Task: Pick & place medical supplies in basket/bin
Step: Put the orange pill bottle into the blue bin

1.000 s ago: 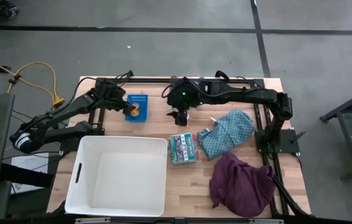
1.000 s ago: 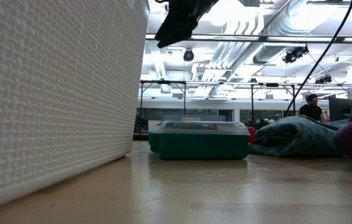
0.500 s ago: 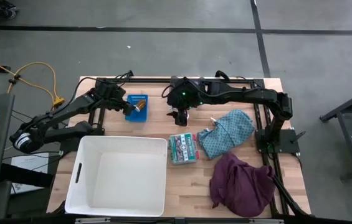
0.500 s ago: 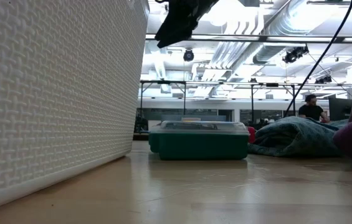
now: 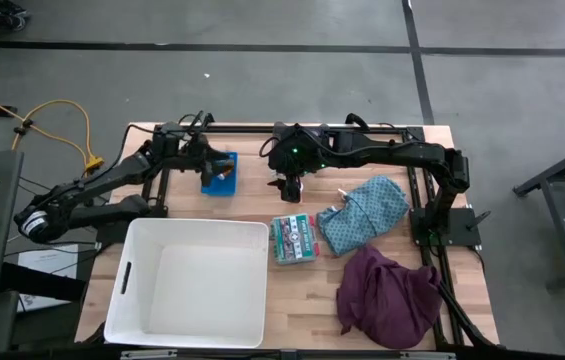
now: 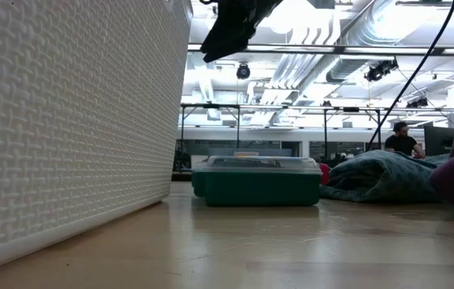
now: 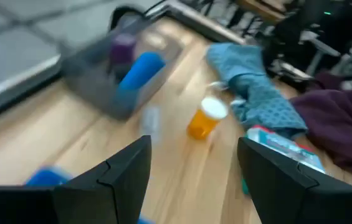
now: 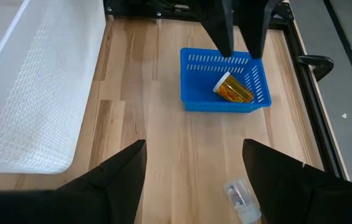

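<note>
A small blue basket (image 5: 219, 172) sits near the table's far edge with one orange bottle (image 8: 233, 89) lying inside it. My left gripper (image 5: 210, 163) is open and stands over the basket's far-left side, its fingers (image 8: 225, 28) above the rim. A second orange bottle (image 7: 205, 118) stands on the wood. The blue roll (image 7: 139, 70) and purple roll (image 7: 124, 48) lie in a grey tray (image 7: 95, 84). The teal cloth (image 5: 367, 213) and maroon cloth (image 5: 387, 293) lie on the table's right side. My right gripper (image 5: 291, 184) hovers open, right of the basket.
A large white bin (image 5: 187, 282) fills the near-left of the table. A green lidded box (image 5: 294, 238) sits between the bin and the teal cloth. A small clear item (image 8: 241, 196) lies on the wood near my right gripper. A person (image 6: 403, 138) is in the room far behind.
My left gripper has risen and shifted above the blue basket. The orange bottle that was under its fingers stays lying in the basket.
</note>
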Controlling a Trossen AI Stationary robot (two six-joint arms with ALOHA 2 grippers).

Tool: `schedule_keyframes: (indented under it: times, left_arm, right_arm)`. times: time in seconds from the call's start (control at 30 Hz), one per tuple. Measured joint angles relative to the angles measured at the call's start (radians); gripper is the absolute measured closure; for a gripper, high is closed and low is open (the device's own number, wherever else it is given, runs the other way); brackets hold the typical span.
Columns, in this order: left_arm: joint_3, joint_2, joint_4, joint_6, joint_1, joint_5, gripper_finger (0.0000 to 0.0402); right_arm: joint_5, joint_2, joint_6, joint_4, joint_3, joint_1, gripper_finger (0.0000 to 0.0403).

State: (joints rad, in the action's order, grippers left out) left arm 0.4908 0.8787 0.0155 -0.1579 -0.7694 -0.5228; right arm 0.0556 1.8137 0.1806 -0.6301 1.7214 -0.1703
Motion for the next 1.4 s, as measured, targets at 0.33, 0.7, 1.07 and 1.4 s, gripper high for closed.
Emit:
schedule_keyframes:
  times: [0.33, 0.7, 1.07, 1.4]
  left_arm:
    - [0.0, 0.0, 0.047, 0.083, 0.098, 0.077, 0.017]
    - [0.0, 0.0, 0.047, 0.075, 0.1, 0.083, 0.017]
    - [0.0, 0.0, 0.048, 0.079, 0.1, 0.083, 0.017]
    - [0.0, 0.0, 0.049, 0.08, 0.1, 0.083, 0.017]
  right_arm:
    - [-0.002, 0.0, 0.006, -0.029, 0.0, -0.003, 0.0149]
    - [-0.028, 0.0, 0.0, -0.109, 0.0, -0.048, 0.0149]
    - [-0.001, 0.0, 0.007, -0.162, 0.0, -0.094, 0.0149]
    - [0.004, 0.02, 0.001, -0.163, 0.0, -0.093, 0.0149]
